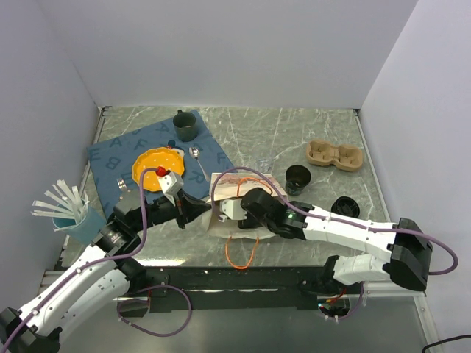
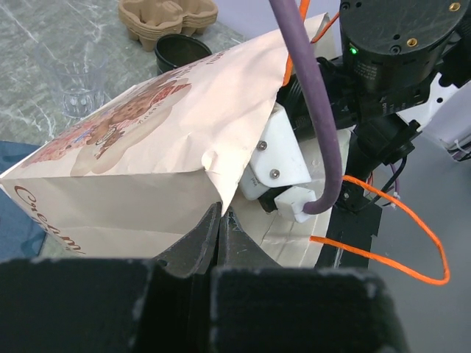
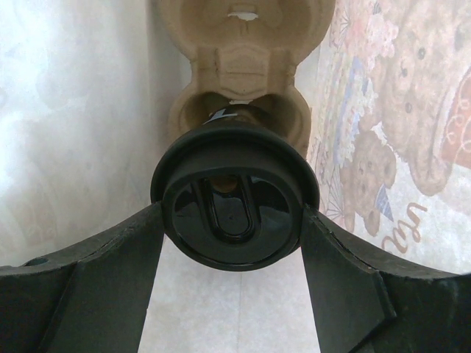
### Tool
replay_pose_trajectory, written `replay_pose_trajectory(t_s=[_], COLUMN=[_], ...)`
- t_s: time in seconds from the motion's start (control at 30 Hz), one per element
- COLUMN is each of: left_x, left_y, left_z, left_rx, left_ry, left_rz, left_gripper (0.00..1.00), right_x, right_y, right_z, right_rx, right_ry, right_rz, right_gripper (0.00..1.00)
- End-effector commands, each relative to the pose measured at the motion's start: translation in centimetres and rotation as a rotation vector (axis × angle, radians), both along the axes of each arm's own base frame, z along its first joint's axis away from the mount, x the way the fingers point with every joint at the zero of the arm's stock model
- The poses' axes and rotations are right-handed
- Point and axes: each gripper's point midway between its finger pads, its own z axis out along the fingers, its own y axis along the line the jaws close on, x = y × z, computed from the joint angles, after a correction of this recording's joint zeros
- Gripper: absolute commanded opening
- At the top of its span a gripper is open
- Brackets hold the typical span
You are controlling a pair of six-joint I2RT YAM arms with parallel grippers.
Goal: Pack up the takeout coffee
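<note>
From above, a paper bag [image 1: 246,185] lies on its side in the middle of the marble table [image 1: 294,132]. The left gripper [image 1: 182,208] reaches in from the lower left, its jaws closed on the bag's left edge. The right arm [image 1: 346,232] comes from the lower right and its wrist goes into the bag's mouth, so its fingers are hidden here. Just right of the bag stands an open cup [image 1: 298,179] with no lid. A loose lid [image 1: 345,207] lies below and to the right of it, and a pulp tray [image 1: 335,155] sits above and to the right. In the upper left are a green mug [image 1: 185,126] and a yellow plate [image 1: 157,168] on a blue mat [image 1: 110,154].

In the left wrist view, the left gripper [image 2: 221,220] pinches the folded edge of the paper bag [image 2: 147,140] between closed jaws at lower centre. The open cup [image 2: 182,50] and the pulp tray [image 2: 168,18] show along the top edge, beyond the bag. An orange handle [image 2: 412,243] loops at the right.

The right wrist view looks inside the bag. The right gripper [image 3: 232,217] has its jaws spread wide, pressing both sides of the black lid of a lidded cup [image 3: 235,191]. That cup stands in the nearer pocket of a second tray [image 3: 239,51], which lies on the bag's floor in the upper centre of the frame.
</note>
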Motion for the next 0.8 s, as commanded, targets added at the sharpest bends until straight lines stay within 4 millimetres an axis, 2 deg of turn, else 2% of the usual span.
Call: replay_pose_trajectory(t_s=[0.0, 0.17, 0.77], left_x=[0.0, 0.0, -0.2], left_y=[-0.3, -0.3, 0.0], left_z=[2.9, 2.8, 2.5], left_rx=[-0.064, -0.070, -0.063], left_ry=[-0.061, -0.052, -0.047], left_rz=[-0.008, -0.010, 0.002], left_gripper=[0.01, 0.01, 0.01], right_x=[1.2, 1.6, 2.6], right_y=[0.6, 1.2, 1.3], right_z=[0.3, 0.0, -2.1], right_rx=[0.041, 0.052, 0.038], right_ry=[-0.033, -0.032, -0.005], right_rz=[-0.020, -0.015, -0.066], right_gripper=[0.50, 0.50, 0.58])
